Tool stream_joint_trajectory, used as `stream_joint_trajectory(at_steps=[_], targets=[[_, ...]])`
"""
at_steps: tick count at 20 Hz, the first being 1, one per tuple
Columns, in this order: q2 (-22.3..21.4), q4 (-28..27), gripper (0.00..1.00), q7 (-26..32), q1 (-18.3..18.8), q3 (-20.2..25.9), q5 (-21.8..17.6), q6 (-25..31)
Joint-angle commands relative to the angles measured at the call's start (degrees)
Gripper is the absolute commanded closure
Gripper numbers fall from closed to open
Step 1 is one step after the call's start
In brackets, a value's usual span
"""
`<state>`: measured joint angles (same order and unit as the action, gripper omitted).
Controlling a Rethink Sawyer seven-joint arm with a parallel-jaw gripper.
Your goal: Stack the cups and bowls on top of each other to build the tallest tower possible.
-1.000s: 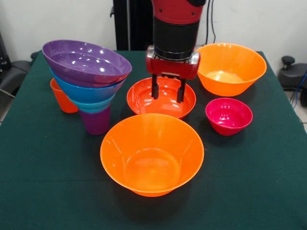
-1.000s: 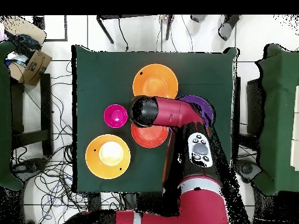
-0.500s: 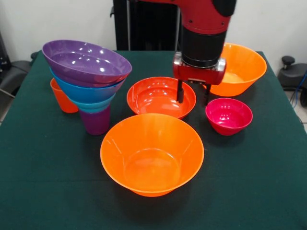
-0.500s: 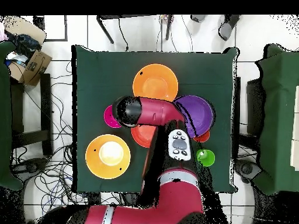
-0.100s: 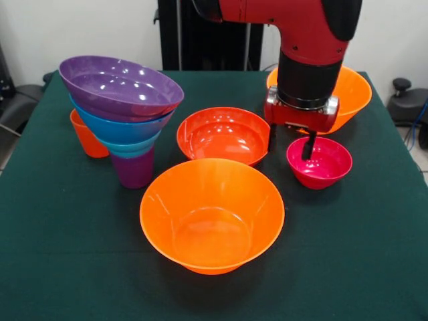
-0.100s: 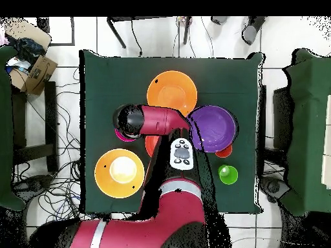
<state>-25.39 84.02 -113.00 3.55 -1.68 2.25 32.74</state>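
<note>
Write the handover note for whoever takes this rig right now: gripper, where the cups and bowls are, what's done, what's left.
Gripper: open, empty, straddling the near-left rim of the small magenta bowl, one finger inside it.
Tower: purple cup at the bottom, then teal, blue and purple bowls. It leans.
Loose on the table: red-orange shallow bowl, large orange bowl in front, second large orange bowl behind the arm, orange cup behind the tower, green cup.
Left: everything loose. A magenta bowl grasp looks next.
</note>
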Motion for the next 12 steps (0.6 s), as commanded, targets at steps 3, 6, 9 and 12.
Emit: stream_joint_trajectory(at_steps=[3,6,9,12], targets=[[4.29,-5.54,0.0,-10.27,-1.54,-1.22,0.43,-2.24],[4.38,-3.84,0.0,-11.84,-3.11,-4.28,-0.66,-3.6],[4.91,-2.53,0.0,-12.64,-4.03,-6.69,-1.12,-5.38],[5.32,-2.74,0.0,-13.57,-5.32,-9.47,-0.95,-5.76]])
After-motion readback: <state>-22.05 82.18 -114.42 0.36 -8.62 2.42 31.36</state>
